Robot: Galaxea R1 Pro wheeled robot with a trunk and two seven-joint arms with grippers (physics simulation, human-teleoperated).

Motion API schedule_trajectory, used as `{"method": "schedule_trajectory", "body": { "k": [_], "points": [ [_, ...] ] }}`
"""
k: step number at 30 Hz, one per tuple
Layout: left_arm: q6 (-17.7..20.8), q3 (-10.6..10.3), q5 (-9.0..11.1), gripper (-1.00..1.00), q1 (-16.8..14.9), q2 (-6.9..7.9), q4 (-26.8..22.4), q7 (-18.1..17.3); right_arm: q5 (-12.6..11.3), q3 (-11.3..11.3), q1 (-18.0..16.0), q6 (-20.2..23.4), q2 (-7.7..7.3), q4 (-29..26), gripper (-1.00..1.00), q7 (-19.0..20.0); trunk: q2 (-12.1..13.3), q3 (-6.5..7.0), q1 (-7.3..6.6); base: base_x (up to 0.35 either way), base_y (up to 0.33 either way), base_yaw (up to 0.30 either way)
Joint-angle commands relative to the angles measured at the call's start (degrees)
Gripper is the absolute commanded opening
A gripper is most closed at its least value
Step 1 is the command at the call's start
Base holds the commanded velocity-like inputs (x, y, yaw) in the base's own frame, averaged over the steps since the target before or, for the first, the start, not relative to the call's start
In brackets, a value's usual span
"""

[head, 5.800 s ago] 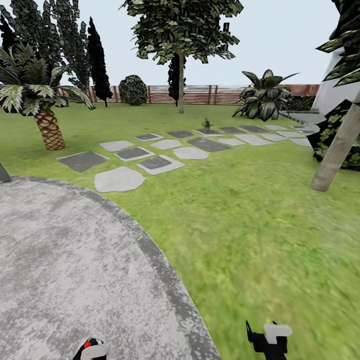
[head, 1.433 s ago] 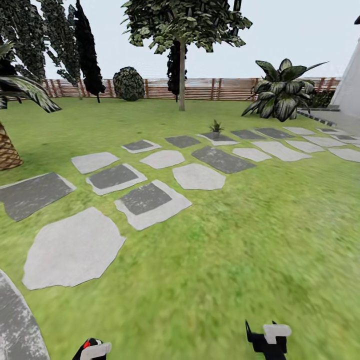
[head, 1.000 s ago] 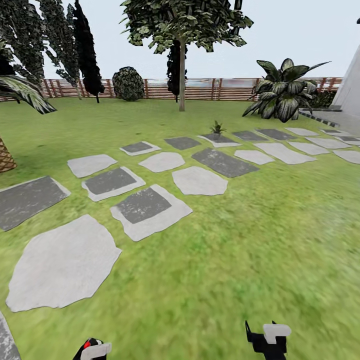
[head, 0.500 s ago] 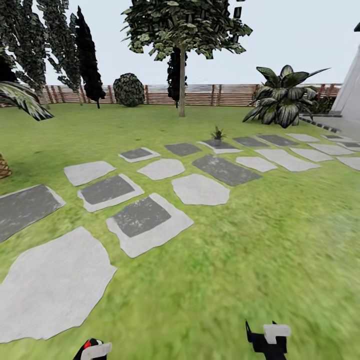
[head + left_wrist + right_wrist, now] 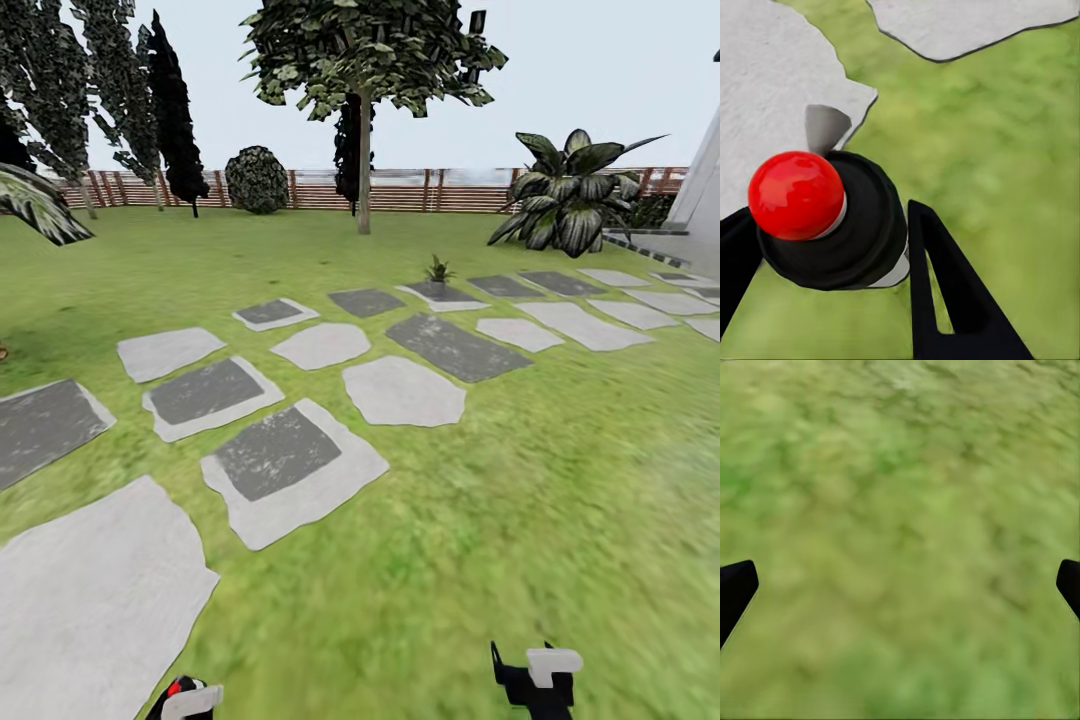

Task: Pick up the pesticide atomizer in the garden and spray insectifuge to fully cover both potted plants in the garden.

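My left gripper [image 5: 832, 251] is shut on the pesticide atomizer [image 5: 825, 217], seen from above as a dark round body with a red knob and a grey nozzle cone; both also show at the head view's lower edge [image 5: 186, 696]. One potted plant [image 5: 437, 270], a small green rosette in a grey pot, stands far ahead on a dark stepping stone. The other potted plant is out of view. My right gripper [image 5: 900, 592] is open over bare grass, and appears low in the head view [image 5: 536, 676].
Grey stepping stones [image 5: 285, 468] cross the lawn ahead and to the left. A tree trunk [image 5: 364, 170] and a brown slatted fence [image 5: 400, 190] stand at the back. A broad-leaved bush [image 5: 570, 200] grows at the right, a palm frond [image 5: 30, 205] at the left.
The whole head view has advanced over the lawn: the round patio has slid out of sight, and the stepping stones and potted plant appear nearer. Both grippers keep their pose.
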Motion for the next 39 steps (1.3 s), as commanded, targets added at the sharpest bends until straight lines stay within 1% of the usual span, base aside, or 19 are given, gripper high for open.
{"method": "schedule_trajectory", "body": {
  "k": [1, 39],
  "points": [
    [-0.2, -0.13, 0.35, -1.0, -0.03, -0.02, 0.03, -0.08, -0.45, 0.52, -0.02, -0.12, 0.01, 0.01, 1.0, -0.16, -0.02, -0.05, 0.02, 0.337, 0.0, 0.0],
    [-0.13, -0.12, 0.35, -1.0, -0.01, -0.06, 0.12, -0.08, -0.6, 0.45, -0.02, -0.15, -0.02, 0.03, 1.0, -0.43, -0.02, -0.05, 0.02, 0.337, 0.0, 0.0]
  ]
}}
